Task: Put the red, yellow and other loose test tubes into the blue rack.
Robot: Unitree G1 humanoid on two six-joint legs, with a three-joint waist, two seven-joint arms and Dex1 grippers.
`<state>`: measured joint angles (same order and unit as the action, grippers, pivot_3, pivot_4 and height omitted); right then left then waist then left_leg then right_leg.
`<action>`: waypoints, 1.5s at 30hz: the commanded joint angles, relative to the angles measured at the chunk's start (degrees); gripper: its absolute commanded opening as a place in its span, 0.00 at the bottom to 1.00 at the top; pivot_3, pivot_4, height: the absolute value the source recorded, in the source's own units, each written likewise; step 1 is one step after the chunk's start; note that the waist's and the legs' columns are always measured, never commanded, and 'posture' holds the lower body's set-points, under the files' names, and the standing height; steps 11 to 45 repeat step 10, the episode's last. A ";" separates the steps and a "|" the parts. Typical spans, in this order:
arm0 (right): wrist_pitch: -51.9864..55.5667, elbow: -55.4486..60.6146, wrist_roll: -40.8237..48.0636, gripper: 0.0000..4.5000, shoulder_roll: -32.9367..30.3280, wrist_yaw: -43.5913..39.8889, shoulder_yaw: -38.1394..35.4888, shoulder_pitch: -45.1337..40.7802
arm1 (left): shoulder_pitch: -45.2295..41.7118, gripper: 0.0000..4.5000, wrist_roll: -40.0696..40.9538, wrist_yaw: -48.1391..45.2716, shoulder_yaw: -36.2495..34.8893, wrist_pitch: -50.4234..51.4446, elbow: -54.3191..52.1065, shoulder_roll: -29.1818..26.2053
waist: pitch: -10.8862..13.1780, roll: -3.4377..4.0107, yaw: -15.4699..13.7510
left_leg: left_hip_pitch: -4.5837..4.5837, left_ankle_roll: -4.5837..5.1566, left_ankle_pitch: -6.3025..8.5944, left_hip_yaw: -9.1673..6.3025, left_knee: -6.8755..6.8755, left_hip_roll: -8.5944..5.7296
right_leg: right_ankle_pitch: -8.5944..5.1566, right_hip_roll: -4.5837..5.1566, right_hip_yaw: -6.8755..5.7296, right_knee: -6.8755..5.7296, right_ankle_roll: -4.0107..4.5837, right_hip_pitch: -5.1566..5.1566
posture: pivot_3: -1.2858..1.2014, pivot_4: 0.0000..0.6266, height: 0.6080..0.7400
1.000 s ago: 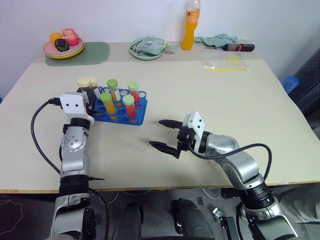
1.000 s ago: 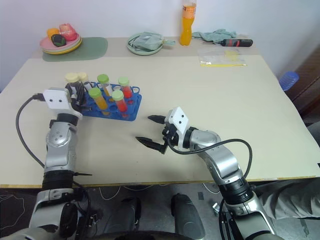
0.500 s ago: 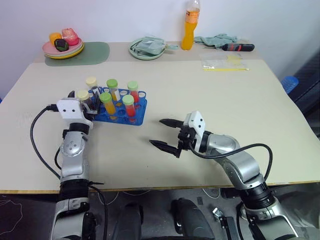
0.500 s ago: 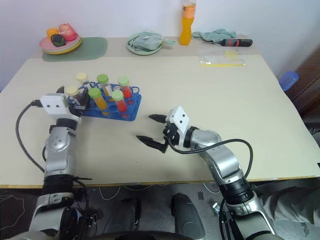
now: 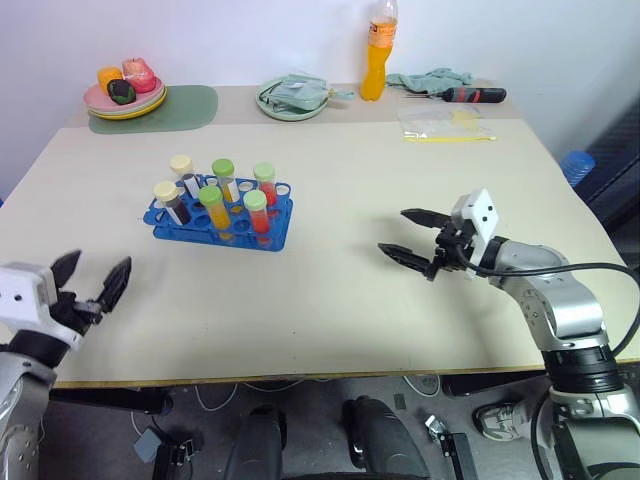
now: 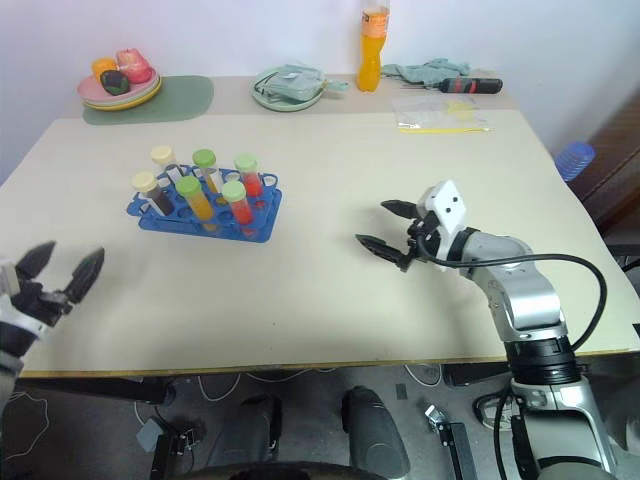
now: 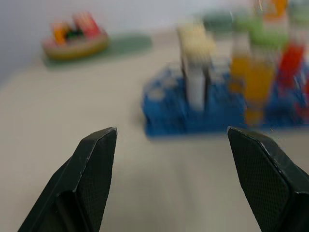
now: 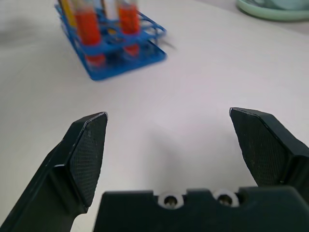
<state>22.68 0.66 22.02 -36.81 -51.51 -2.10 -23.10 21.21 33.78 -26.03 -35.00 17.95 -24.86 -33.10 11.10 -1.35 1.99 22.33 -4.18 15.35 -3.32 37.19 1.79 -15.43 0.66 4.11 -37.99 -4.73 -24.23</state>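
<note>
Table: broad pale top, bare of any loose tube that I can see between me and the rack. Blue rack: stands on the table's left half, long axis running across my front and slanting a little away to the left; it lies forward and to the right of my left gripper, forward and well to the left of my right gripper. Of the two, my left is the nearer, though both are well apart from it. Tubes in rack, all upright: cream-capped dark tube at the left end, a second cream-capped tube behind it, green-capped yellow-orange tubes in the middle, green-capped red tubes toward the right end. Left gripper: by the table's near left edge, fingers spread wide, holding nothing, pointing toward the rack. Right gripper: over the table's right half, fingers wide apart, empty, tips aimed left toward the rack. Judgement: the task looks complete or nearly so; any further move would start from the left side.
</note>
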 commanded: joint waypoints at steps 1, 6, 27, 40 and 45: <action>-2.79 -1.54 -0.59 1.00 -1.70 -1.11 -2.32 -1.26 | 1.37 0.83 0.00 -1.76 -1.77 0.09 -1.88 -0.78 | 0.00 0.00 0.25 | 0.00 0.00 0.00 0.00 0.00 0.01 | 0.01 -0.01 0.00 0.00 -0.02 0.00 | 0.52 0.24 1.00; -3.84 -2.17 -1.57 1.00 -2.16 -1.52 -2.31 -0.03 | 0.53 0.83 -1.24 -1.17 -0.52 0.10 -1.13 0.12 | 0.00 0.00 0.57 | -0.01 0.00 0.00 -0.01 -0.01 0.03 | 0.03 -0.03 0.00 -0.01 -0.04 -0.01 | 0.52 0.24 1.00; -4.26 -2.94 -2.20 1.00 -1.55 -1.51 -1.76 -0.58 | -0.89 0.83 -3.10 -0.08 1.99 -0.17 -0.87 1.41 | 0.00 0.01 0.55 | -0.02 0.00 0.00 0.00 -0.02 0.02 | 0.03 -0.02 0.02 -0.01 -0.05 -0.01 | 0.52 0.24 1.00; -4.26 -2.94 -2.20 1.00 -1.55 -1.51 -1.76 -0.58 | -0.89 0.83 -3.10 -0.08 1.99 -0.17 -0.87 1.41 | 0.00 0.01 0.55 | -0.02 0.00 0.00 0.00 -0.02 0.02 | 0.03 -0.02 0.02 -0.01 -0.05 -0.01 | 0.52 0.24 1.00; -4.26 -2.94 -2.20 1.00 -1.55 -1.51 -1.76 -0.58 | -0.89 0.83 -3.10 -0.08 1.99 -0.17 -0.87 1.41 | 0.00 0.01 0.55 | -0.02 0.00 0.00 0.00 -0.02 0.02 | 0.03 -0.02 0.02 -0.01 -0.05 -0.01 | 0.52 0.24 1.00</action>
